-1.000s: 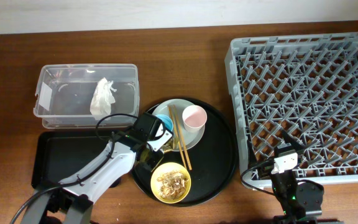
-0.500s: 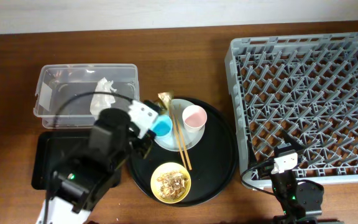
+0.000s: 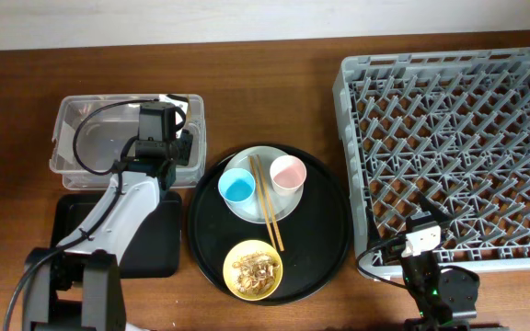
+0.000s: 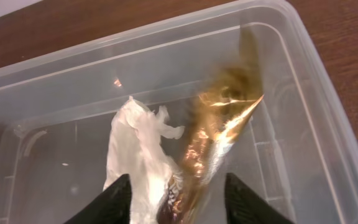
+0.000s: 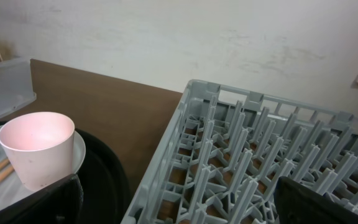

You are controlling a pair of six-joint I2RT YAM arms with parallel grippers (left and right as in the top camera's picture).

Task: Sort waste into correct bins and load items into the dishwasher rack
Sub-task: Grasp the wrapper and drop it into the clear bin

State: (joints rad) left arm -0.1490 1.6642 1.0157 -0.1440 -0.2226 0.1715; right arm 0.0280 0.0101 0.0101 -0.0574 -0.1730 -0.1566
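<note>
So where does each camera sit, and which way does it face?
Overhead: above the table, facing down; left arm, right arm show.
Left wrist: on the left arm, looking into the clear box; left gripper has just let go of a gold wrapper.
Right wrist: low beside the dishwasher rack, facing the wall past the pink cup; open right gripper below.
Overhead and right wrist share cup and rack.
</note>
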